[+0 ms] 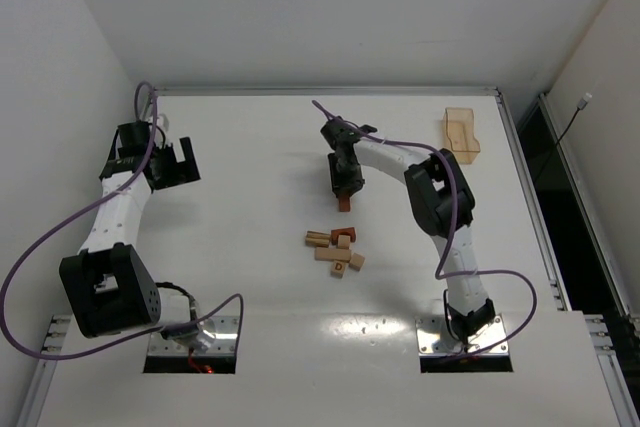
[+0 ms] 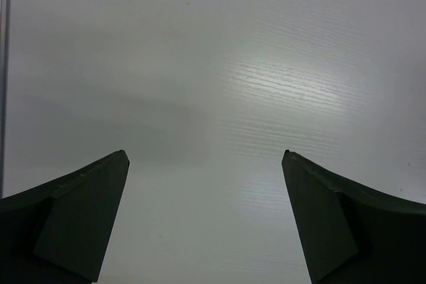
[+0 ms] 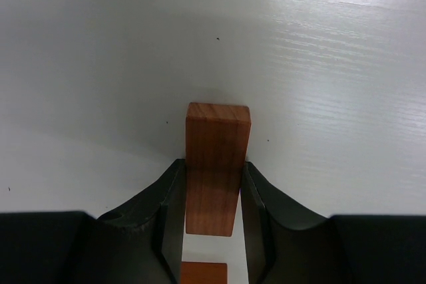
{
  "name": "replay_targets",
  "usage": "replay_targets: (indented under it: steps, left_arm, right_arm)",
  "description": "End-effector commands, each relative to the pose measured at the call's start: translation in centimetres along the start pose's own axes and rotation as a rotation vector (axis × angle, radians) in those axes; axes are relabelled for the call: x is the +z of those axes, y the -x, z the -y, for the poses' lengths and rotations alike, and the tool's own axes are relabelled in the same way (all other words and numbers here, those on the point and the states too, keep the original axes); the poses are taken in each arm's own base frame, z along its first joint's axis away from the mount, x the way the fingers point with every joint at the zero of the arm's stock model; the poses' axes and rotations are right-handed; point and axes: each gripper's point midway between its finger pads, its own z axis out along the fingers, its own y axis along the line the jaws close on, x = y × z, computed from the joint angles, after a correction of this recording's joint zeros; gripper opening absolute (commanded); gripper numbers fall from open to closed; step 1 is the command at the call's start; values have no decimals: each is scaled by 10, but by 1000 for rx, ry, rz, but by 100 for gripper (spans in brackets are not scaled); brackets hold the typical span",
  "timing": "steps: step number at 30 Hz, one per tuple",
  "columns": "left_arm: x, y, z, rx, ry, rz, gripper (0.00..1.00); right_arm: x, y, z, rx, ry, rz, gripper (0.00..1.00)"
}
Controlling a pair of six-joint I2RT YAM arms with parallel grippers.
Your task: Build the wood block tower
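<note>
1. Nearest the arm bases, loose blocks (image 1: 333,252) are seen in a small cluster on the table (image 1: 250,197), approx. mid-table and just left of the R arm. Two tan bars lie w/ long axes roughly left-right. A reddish-brown arch (image 1: 343,237) sits at the far edge of the cluster.
2. A reddish mark is carried on the top face of the nearest cube (image 1: 339,268). It is too small to be read. No other writing can be made out.
3. Just beyond the cluster, a reddish-brown bar (image 3: 216,144) is held. Its long axis runs in line w/ the fingers, and its end sticks out past the tips. In the top view that end points toward the cluster. Whether it touches the table can't be told.
4. The R gripper (image 3: 212,164) is closed on the bar, w/ both fingers pressed to its long sides. A second reddish-brown bit is seen between the fingers at the bottom edge of the wrist view. What it is can't be told.
5. The L gripper (image 2: 205,155) is spread wide over bare table at far left, well apart from the blocks. Nothing is held or touched.
6. Farthest, a tan tray (image 1: 462,134) is seen at the far right corner.
</note>
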Motion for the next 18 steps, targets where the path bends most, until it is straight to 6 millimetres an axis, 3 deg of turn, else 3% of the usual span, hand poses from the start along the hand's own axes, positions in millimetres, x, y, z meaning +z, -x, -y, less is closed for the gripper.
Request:
replay_targets:
  steps: [1, 5, 7, 9, 11, 14, 15, 17, 18]
  left_arm:
    - [-5, 13, 4, 15, -36, 35, 100]
    - [-5, 13, 3, 27, -36, 35, 100]
    - [-5, 13, 3, 36, -35, 36, 100]
    - [-5, 13, 6, 47, -53, 35, 100]
    - [-6, 13, 9, 57, -78, 35, 100]
    - [-12, 15, 22, 92, -151, 44, 100]
    - [-13, 15, 25, 93, -171, 44, 100]
    - [-24, 20, 38, 139, -245, 71, 100]
    - [-30, 19, 46, 167, -280, 77, 100]
  right_arm:
    - [1, 13, -8, -26, 32, 35, 10]
    - [-3, 16, -17, -61, 58, 56, 46]
    - [-19, 28, -18, -70, 67, 107, 68]
    - [-34, 36, -23, -84, 77, 152, 79]
    - [-65, 50, -30, -118, 99, 225, 87]
    - [-108, 67, -37, -164, 112, 335, 88]
    - [-141, 75, -37, -198, 113, 411, 89]
    - [-172, 81, -36, -245, 110, 482, 89]
    - [-201, 85, -30, -288, 110, 553, 89]
